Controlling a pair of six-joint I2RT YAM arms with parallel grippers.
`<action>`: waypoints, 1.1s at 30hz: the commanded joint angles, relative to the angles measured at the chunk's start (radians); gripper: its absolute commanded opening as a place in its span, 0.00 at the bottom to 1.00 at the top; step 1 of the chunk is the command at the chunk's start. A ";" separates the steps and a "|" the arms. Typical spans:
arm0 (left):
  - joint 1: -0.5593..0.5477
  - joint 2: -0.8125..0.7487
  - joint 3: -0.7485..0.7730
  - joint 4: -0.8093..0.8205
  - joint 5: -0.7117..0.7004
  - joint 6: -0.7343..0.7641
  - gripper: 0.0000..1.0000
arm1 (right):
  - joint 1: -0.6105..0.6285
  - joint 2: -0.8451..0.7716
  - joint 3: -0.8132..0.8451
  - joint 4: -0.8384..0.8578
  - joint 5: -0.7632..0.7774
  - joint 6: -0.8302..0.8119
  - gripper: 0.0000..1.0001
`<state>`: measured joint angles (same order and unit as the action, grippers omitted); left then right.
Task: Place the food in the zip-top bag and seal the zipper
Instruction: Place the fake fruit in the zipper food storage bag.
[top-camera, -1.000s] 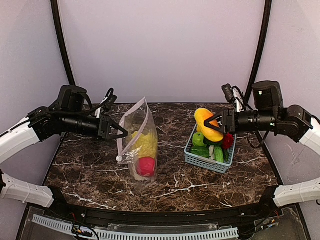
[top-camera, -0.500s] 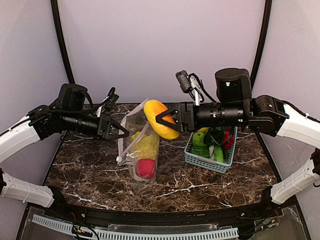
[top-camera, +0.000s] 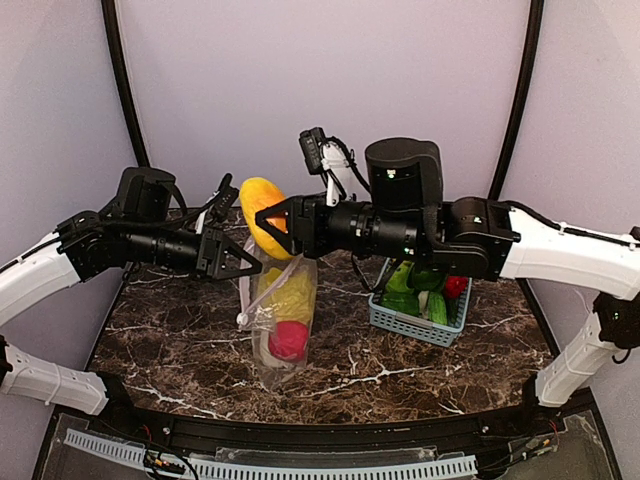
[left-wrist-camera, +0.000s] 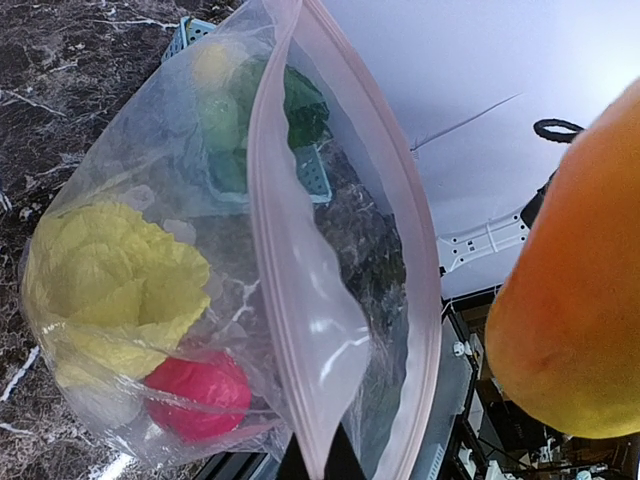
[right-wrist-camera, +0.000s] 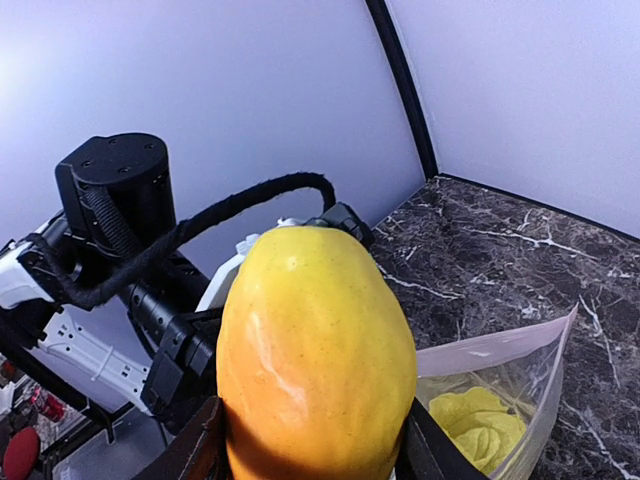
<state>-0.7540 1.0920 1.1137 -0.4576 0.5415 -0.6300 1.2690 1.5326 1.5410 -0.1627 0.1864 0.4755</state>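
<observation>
The zip-top bag (top-camera: 296, 268) stands upright at table centre, its mouth held up by my left gripper (top-camera: 248, 267), which is shut on the pinkish zipper (left-wrist-camera: 290, 250) edge. Inside the bag lie a pale yellow cabbage (top-camera: 288, 292) and a red fruit (top-camera: 289, 340); both show through the plastic in the left wrist view, cabbage (left-wrist-camera: 120, 290) above red fruit (left-wrist-camera: 195, 390). My right gripper (top-camera: 266, 224) is shut on an orange-yellow papaya (top-camera: 257, 200), held in the air just above the bag's mouth. The papaya (right-wrist-camera: 315, 350) fills the right wrist view, with the bag (right-wrist-camera: 520, 350) below it.
A light-blue slotted basket (top-camera: 412, 326) sits right of centre with a green apple (top-camera: 398, 280), green vegetables and a dark red fruit (top-camera: 456, 287) in it. Purple walls and black poles enclose the marble table (top-camera: 180, 340). The right arm stretches across the table's middle.
My right arm has swung left, carrying the papaya from above the basket to above the bag's mouth. The left gripper and the bag have stayed put.
</observation>
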 joint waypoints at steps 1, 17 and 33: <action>-0.005 -0.019 -0.004 0.031 0.006 -0.004 0.01 | 0.007 0.051 0.052 0.045 0.134 -0.061 0.39; -0.005 -0.049 0.003 0.021 -0.052 0.011 0.01 | 0.015 -0.045 -0.236 0.040 0.143 0.004 0.40; -0.005 -0.045 0.016 0.027 0.072 0.117 0.01 | 0.019 0.021 -0.167 -0.223 -0.041 0.022 0.40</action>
<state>-0.7555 1.0740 1.1137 -0.4496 0.5610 -0.5880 1.2766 1.5055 1.3499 -0.2935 0.1997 0.4740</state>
